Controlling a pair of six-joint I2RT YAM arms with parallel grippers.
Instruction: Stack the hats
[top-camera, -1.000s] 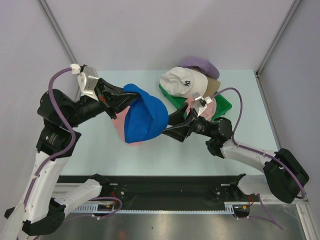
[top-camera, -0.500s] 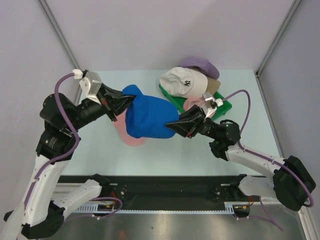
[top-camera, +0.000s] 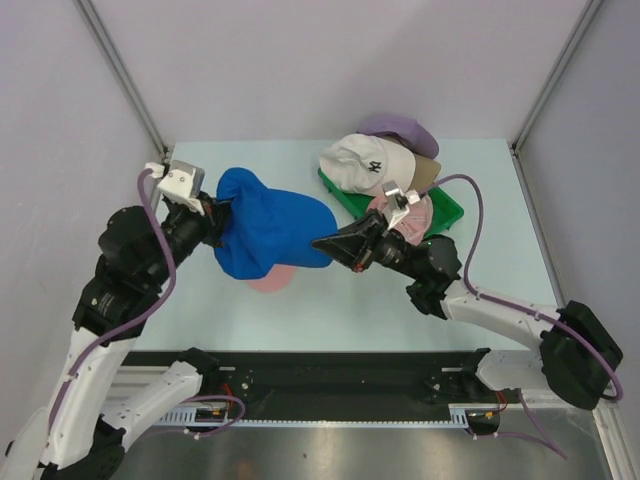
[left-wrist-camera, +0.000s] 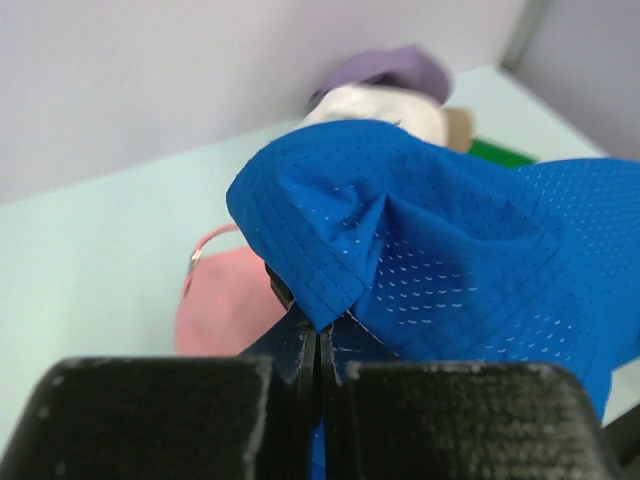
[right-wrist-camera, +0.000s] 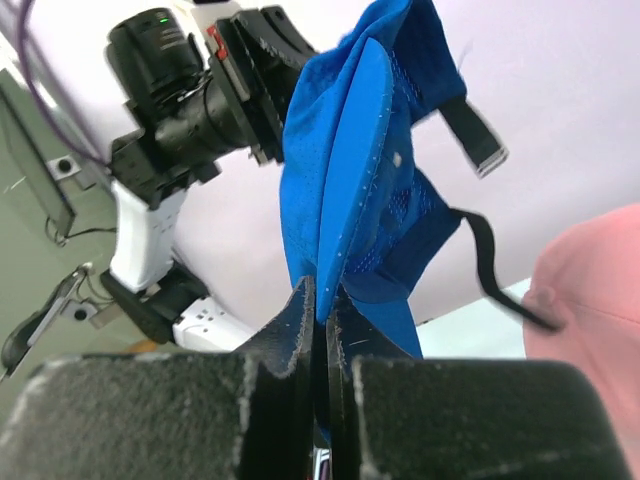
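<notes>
My right gripper (top-camera: 322, 243) has just pressed together on the edge of the blue hat (top-camera: 268, 232); my left gripper (top-camera: 213, 214) stays pinched on its opposite edge. The hat hangs stretched between them, over the pink hat (top-camera: 272, 281) beneath, so I judge lowering comes next.

Left arm (top-camera: 130, 250) bent, left fingers (left-wrist-camera: 292, 348) pinched closed, right arm (top-camera: 490, 305) bent, right fingers (right-wrist-camera: 290, 325) clamped

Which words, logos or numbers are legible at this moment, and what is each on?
"NY": dark interlocked monogram on the white cap, small but legible from above.
Nothing readable on the blue cap or anywhere else in the three views.
</notes>
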